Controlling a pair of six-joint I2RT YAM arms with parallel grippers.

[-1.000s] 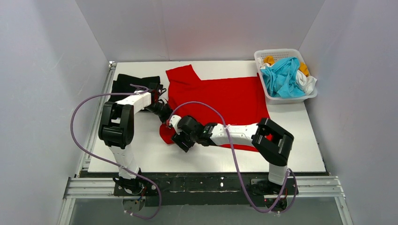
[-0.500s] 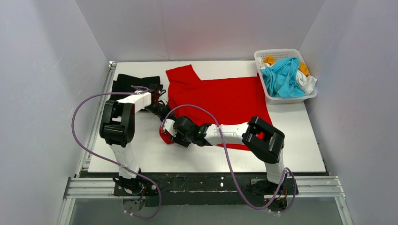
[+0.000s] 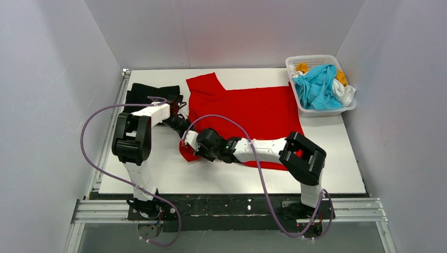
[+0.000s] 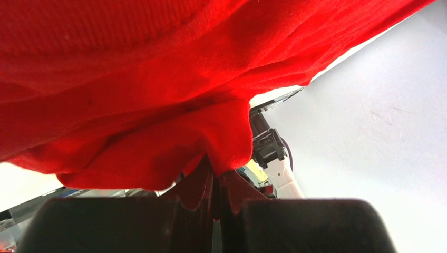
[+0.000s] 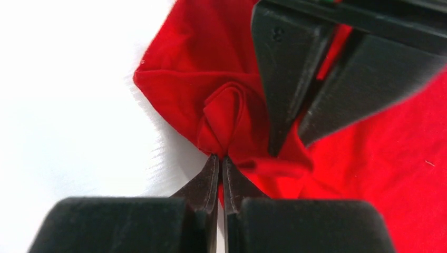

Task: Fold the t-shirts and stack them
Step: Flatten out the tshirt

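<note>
A bright red t-shirt lies spread across the middle of the white table, its near-left corner bunched up. My left gripper is shut on that bunched edge, and in the left wrist view red cloth drapes over the closed gripper. Just in front of it, my right gripper is shut on a small fold of the same corner, with the closed gripper pinching it. The left gripper's black fingers stand close behind. A folded black t-shirt lies at the back left.
A white lattice basket stands at the back right, holding a cyan shirt, a white one and an orange-yellow one. Grey walls close in on three sides. The two arms' purple cables loop over the table.
My right gripper has shut on a fold of the red shirt's bunched corner. The left arm has kept still, holding its grip.
</note>
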